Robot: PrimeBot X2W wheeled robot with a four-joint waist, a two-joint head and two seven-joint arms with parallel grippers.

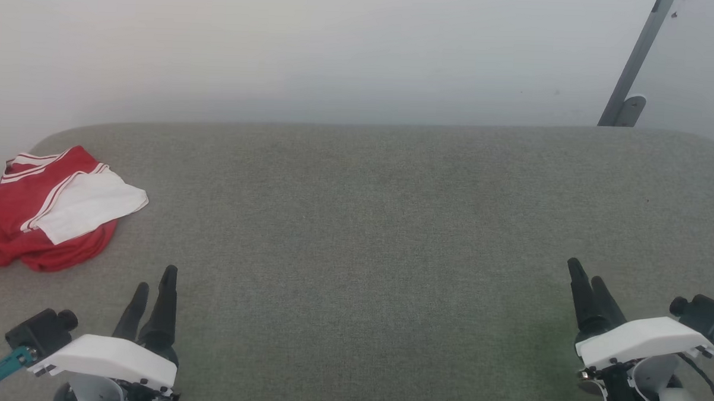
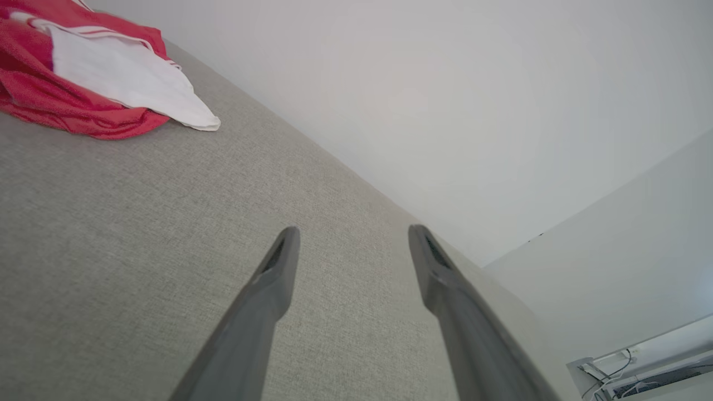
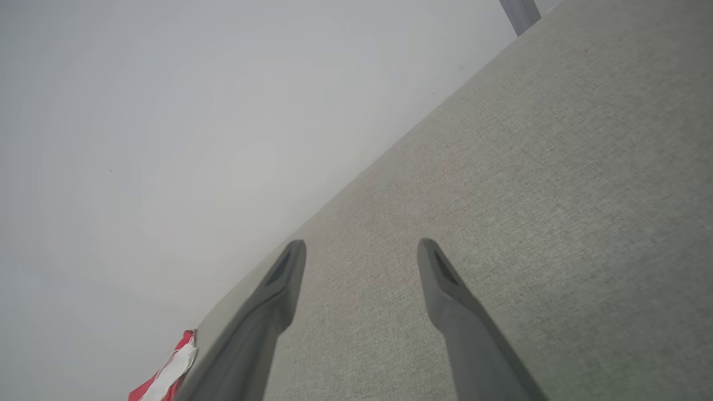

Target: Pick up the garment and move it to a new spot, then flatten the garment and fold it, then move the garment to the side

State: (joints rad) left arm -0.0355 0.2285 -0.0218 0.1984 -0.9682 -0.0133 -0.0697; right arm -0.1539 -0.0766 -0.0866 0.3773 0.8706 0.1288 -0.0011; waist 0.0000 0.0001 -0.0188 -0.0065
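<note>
Currently the garment (image 1: 42, 213) lies crumpled at the far left edge of the counter (image 1: 362, 212), a white sleeve (image 1: 89, 206) on top. The left gripper (image 1: 155, 276) hovers near it, the right gripper (image 1: 585, 271) well apart; both stand wide, holding nothing.

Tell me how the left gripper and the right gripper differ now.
The left gripper sits close to the crumpled garment; the right gripper is far across the grey surface from it. In the head view the left gripper leans right, the right gripper leans left. Both are open and empty.
</note>
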